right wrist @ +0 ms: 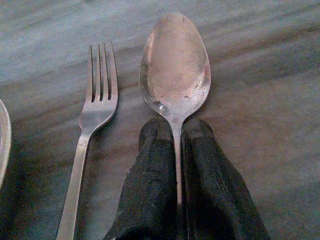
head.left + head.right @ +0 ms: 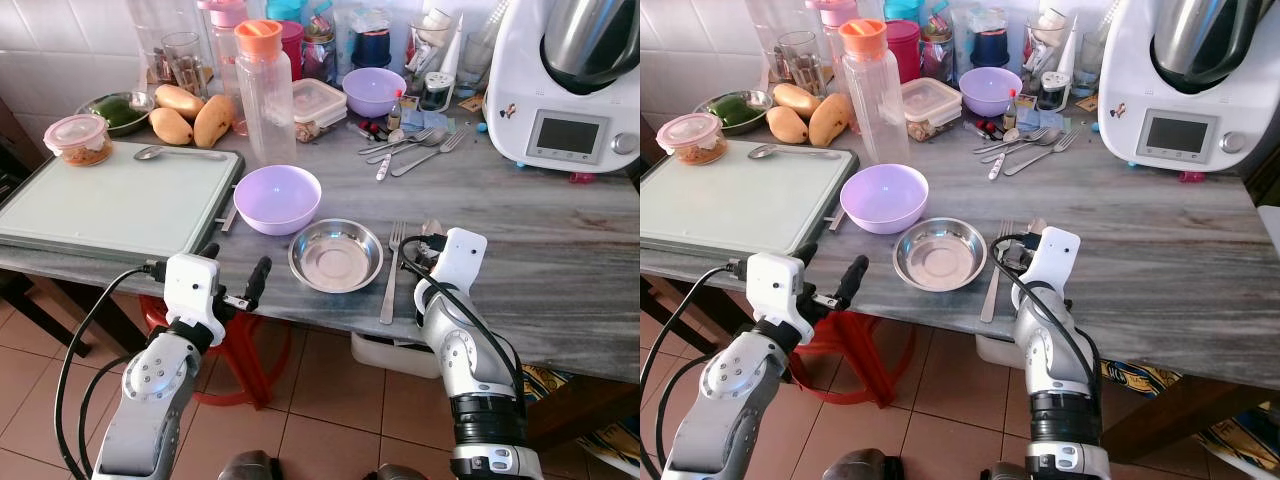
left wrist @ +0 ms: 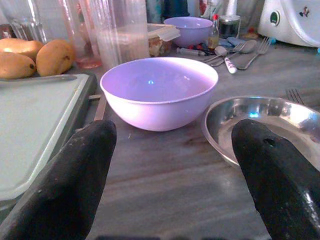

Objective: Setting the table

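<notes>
A steel dish sits near the table's front edge, with a lilac bowl just behind it. To the right of the dish lies a fork, tines pointing away from me. Beside the fork, my right gripper is shut on the handle of a spoon that rests on the grey tabletop; it is the right gripper seen low over the table edge. My left gripper hangs open at the table's front edge, in front of the lilac bowl, nothing between its fingers.
A pale cutting board with a spoon lies at the left. Behind are mangoes, a clear bottle, loose cutlery, a second lilac bowl and a white kitchen machine. A red stool stands under the table.
</notes>
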You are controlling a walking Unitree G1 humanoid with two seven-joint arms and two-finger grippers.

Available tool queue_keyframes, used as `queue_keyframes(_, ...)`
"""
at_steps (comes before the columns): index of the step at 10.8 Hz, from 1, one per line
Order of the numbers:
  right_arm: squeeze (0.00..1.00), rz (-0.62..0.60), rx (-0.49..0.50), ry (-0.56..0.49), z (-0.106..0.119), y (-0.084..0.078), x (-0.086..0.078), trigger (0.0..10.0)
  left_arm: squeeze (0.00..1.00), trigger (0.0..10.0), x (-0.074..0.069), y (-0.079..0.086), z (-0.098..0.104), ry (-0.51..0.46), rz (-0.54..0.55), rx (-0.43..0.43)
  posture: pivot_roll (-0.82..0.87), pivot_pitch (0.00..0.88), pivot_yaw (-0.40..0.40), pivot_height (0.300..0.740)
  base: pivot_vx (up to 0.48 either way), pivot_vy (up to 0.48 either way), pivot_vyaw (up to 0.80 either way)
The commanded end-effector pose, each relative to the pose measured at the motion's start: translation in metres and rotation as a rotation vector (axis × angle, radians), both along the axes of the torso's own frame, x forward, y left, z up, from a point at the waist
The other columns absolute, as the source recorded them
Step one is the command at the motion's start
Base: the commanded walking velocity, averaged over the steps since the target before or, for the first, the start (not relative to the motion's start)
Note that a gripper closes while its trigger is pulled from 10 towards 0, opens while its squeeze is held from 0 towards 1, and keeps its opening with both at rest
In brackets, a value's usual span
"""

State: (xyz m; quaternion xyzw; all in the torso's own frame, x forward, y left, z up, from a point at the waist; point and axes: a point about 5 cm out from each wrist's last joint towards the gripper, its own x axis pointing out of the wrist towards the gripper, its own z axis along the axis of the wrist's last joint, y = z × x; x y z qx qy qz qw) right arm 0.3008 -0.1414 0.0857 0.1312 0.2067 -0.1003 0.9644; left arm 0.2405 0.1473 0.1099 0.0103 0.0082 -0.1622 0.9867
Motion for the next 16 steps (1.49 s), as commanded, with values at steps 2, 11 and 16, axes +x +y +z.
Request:
queue_keyframes(2, 1.0, -0.009, 0.027, 0.03, -0.005, 0.0, 0.001, 10.0, 0.0, 10.0, 0.002, -0.003, -0.003, 0.014, -0.01, 0.003, 0.04, 0.0, 0.031, 0.74, 0.0, 0.0, 0.0)
queue_keyframes(11, 1.0, 0.014, 0.004, -0.122, 0.016, -0.002, 0.005, 10.0, 0.0, 10.0, 0.004, -0.005, -0.005, 0.019, -0.004, -0.001, 0.03, 0.0, 0.031, 0.74, 0.0, 0.0, 0.0)
queue_keyframes(16, 1.0, 0.044, -0.101, -0.392, 0.049, -0.003, 0.004, 10.0, 0.0, 10.0, 0.007, 0.0, -0.014, 0.036, 0.074, 0.01, 0.01, 0.0, 0.028, 0.74, 0.0, 0.0, 0.0)
